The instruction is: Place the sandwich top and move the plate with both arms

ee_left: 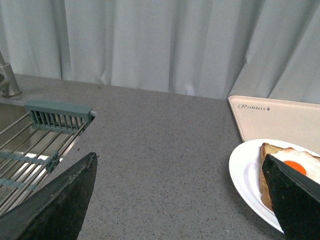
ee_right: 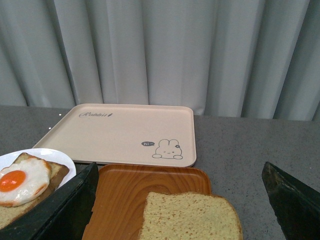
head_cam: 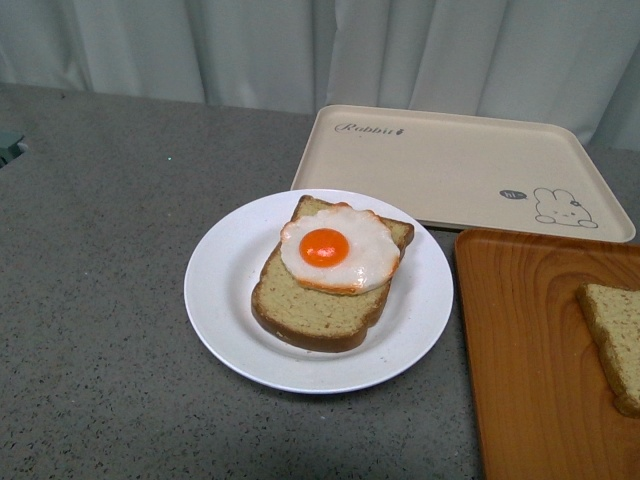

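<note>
The white plate [head_cam: 222,290] sits mid-counter, holding a thick bread slice [head_cam: 310,310] with a fried egg [head_cam: 338,250] on it. The sandwich top [head_cam: 615,340], a flat speckled tan slice, lies on the orange wood-grain tray [head_cam: 530,360] at the right; it also shows in the right wrist view [ee_right: 190,217]. Neither arm shows in the front view. My right gripper [ee_right: 180,210] is open, its jaws wide apart, above the sandwich top. My left gripper [ee_left: 182,200] is open over bare counter, with the plate [ee_left: 245,172] beside its right finger [ee_left: 295,200].
A beige rabbit-print tray [head_cam: 450,160] lies behind the plate and touches the orange tray's far edge. A sink with a wire rack [ee_left: 35,145] and tap is at the far left. Grey curtains hang behind the counter.
</note>
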You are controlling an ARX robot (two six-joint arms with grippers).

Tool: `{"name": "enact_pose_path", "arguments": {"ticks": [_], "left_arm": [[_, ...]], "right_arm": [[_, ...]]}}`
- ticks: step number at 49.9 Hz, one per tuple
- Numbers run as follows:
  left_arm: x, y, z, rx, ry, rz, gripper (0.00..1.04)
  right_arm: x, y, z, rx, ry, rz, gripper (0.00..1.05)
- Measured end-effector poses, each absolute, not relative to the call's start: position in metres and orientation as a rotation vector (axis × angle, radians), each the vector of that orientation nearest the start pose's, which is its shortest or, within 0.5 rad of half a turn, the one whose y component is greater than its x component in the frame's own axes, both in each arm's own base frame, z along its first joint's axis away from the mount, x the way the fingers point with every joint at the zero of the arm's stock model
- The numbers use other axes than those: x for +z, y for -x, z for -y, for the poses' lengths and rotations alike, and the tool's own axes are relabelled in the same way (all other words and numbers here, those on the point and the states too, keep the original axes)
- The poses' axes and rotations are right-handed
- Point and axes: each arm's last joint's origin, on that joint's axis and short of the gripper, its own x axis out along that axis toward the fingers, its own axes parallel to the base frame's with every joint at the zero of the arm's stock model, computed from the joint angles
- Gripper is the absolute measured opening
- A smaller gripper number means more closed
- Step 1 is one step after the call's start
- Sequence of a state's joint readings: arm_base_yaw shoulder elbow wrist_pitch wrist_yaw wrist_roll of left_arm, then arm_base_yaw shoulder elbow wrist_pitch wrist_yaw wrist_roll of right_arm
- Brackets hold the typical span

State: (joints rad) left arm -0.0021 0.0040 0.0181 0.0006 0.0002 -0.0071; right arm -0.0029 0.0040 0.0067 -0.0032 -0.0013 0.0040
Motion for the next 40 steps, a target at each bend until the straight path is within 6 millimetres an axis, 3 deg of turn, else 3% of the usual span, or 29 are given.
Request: {"name": "enact_pose_path", "arguments": {"ticks": [36,38,40], "left_arm": [[0.1694,-0.0968,0.0002,-0.002,0.007,0.015,0.98],[0.1694,-0.0968,0.0002,-0.002,0.007,0.015,0.98],[0.1694,-0.0968,0.0002,-0.002,0.007,0.015,0.98]], "right_arm": [[0.1652,-0.0975,0.0002,-0.002,-0.004,-0.001,0.96],[0.1643,-0.0977,0.0001,0.027,-0.025,-0.02,0.96],[0.1614,-0.0978,0.001,0.124,-0.152,-0.116,0.96]]}}
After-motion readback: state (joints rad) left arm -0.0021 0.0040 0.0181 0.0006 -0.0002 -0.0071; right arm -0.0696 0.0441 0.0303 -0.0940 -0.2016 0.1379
